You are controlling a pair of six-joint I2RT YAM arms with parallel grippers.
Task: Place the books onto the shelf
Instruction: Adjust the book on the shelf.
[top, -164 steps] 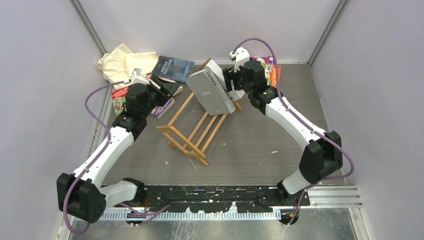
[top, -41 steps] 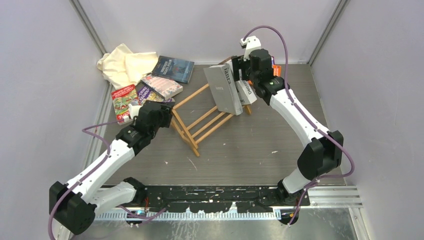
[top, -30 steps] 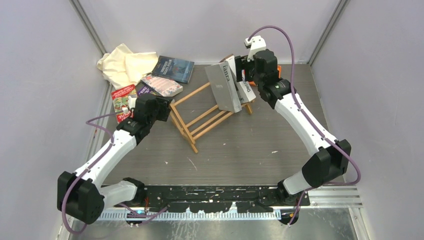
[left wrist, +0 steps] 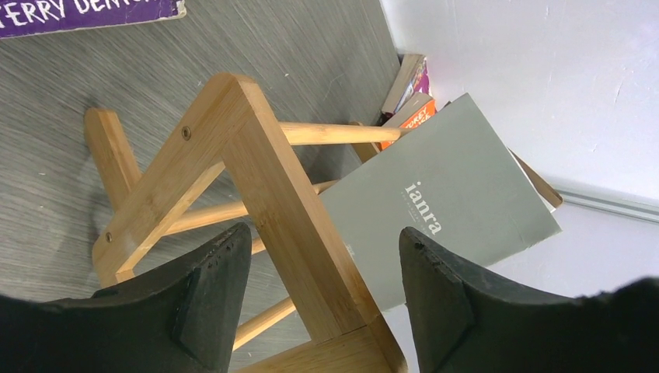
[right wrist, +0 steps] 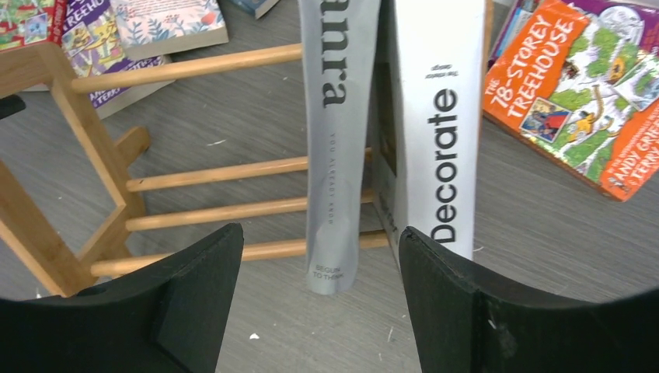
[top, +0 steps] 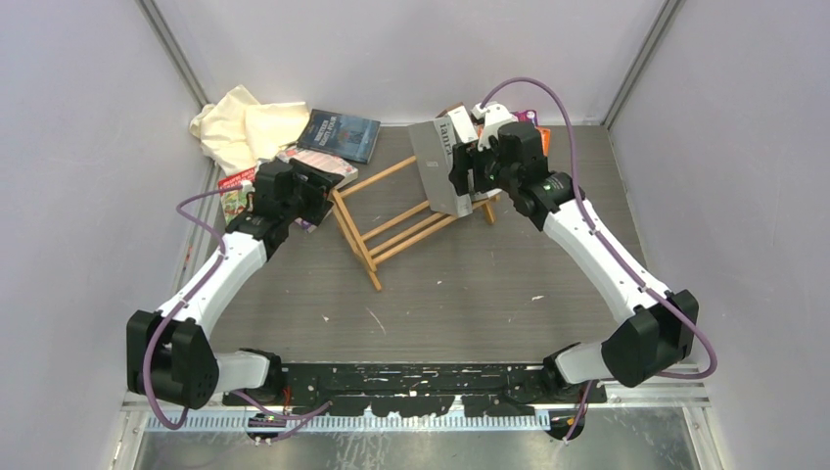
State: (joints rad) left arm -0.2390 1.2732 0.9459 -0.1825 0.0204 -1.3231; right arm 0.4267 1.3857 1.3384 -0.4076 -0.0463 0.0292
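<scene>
The left gripper (left wrist: 322,233) straddles the left frame end of the shelf (left wrist: 272,202), jaws apart with a gap beside the wood. The right gripper (right wrist: 320,231) hangs at the shelf's other end, jaws wide and gripping nothing. It faces the spines of the grey book (right wrist: 334,116) and the white "Decorate" book (right wrist: 439,116), which stand upright there; an orange book (right wrist: 575,93) lies flat just beyond.

I work in a lab test booth: plain pale walls (top: 411,49) close in my grey table (top: 489,284) on three sides, metal strips (top: 639,64) run up the far corners, and a black rail (top: 421,377) at the near edge carries my two robot arms (top: 597,255).
</scene>
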